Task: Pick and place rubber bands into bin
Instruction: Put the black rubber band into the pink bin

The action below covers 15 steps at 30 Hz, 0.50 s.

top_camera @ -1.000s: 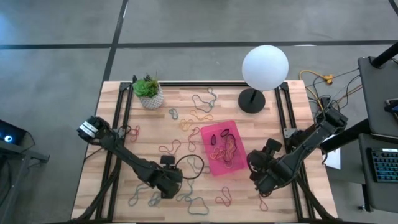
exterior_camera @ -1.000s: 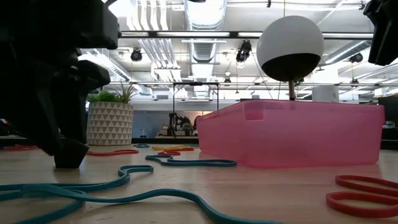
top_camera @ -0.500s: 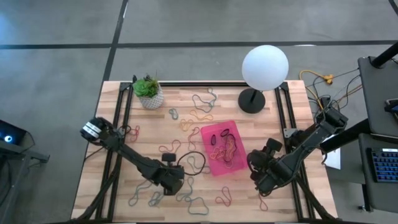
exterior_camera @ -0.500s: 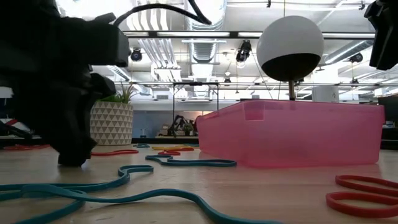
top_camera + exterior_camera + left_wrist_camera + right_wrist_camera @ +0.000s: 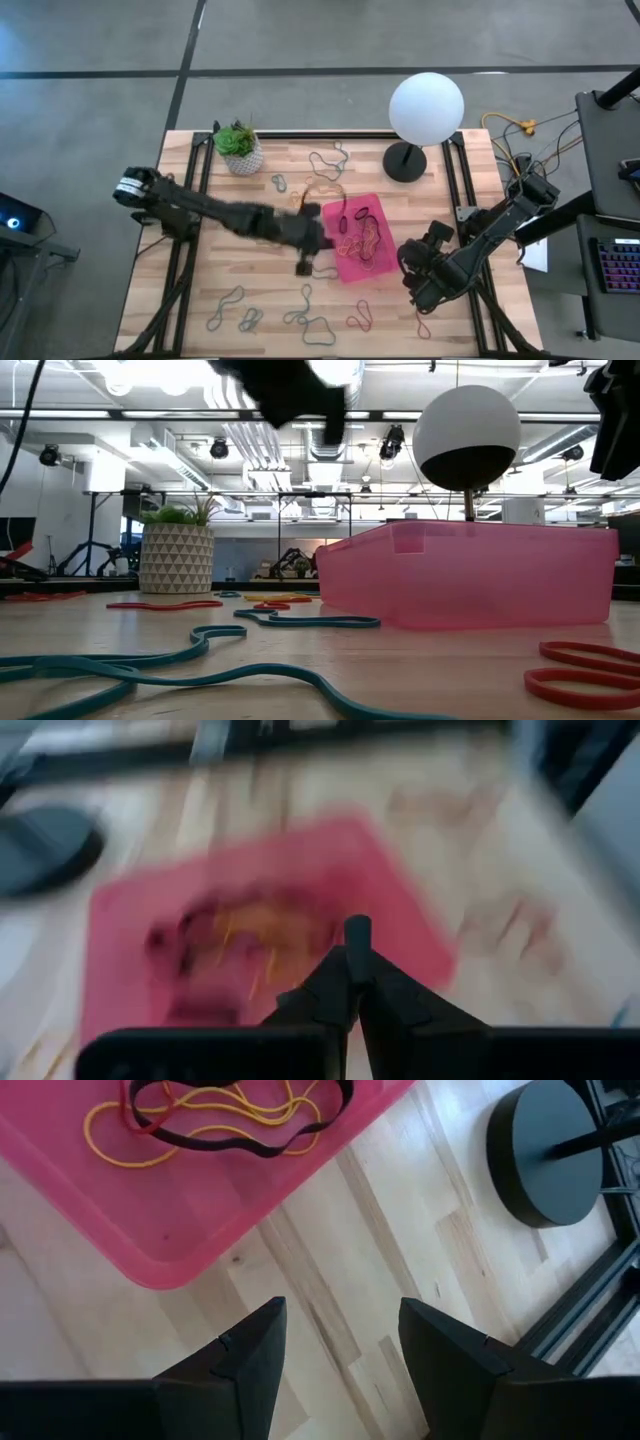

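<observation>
The pink bin [image 5: 378, 268] stands right of the table's middle with black, yellow and red rubber bands [image 5: 358, 232] in it. More rubber bands lie loose near the front edge [image 5: 305, 300] and toward the far side [image 5: 325, 160]. My left gripper [image 5: 320, 240] is shut and raised high above the table by the bin's left edge; it shows as a dark blur in the low view [image 5: 300, 395]. My right gripper [image 5: 340, 1340] stands open over bare wood at the bin's near right corner [image 5: 170, 1230], with nothing between its fingers. My left gripper's fingers are closed together, and a small dark stub [image 5: 357, 932] stands out between their tips. The left wrist view is blurred, so I cannot tell whether this is a rubber band.
A potted plant [image 5: 240, 150] stands at the far left, and a lamp with a white globe [image 5: 426, 108] and a black base [image 5: 405, 160] at the far right. Black frame rails run along the left [image 5: 195, 200] and right [image 5: 455, 180] sides. In the low view, teal [image 5: 270, 622] and red [image 5: 580, 670] bands lie in front of the bin.
My left gripper has shut low over the table near the front edge. It has then risen and swung toward the far right, up to the bin's left edge.
</observation>
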Each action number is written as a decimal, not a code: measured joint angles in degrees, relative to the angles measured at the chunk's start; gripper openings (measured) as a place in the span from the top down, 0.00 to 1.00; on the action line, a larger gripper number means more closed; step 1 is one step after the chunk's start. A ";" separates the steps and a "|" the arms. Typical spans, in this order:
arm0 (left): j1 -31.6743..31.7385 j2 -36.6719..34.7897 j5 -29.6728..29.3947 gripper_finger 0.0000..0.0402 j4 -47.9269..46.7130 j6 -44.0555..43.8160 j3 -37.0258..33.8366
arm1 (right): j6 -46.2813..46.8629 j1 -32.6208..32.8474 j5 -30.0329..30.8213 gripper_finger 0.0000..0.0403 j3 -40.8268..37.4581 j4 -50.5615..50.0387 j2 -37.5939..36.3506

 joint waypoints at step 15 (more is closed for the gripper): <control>10.83 14.66 8.99 0.63 11.51 -21.15 6.55 | -1.30 0.02 -3.89 0.55 -0.39 0.11 -0.01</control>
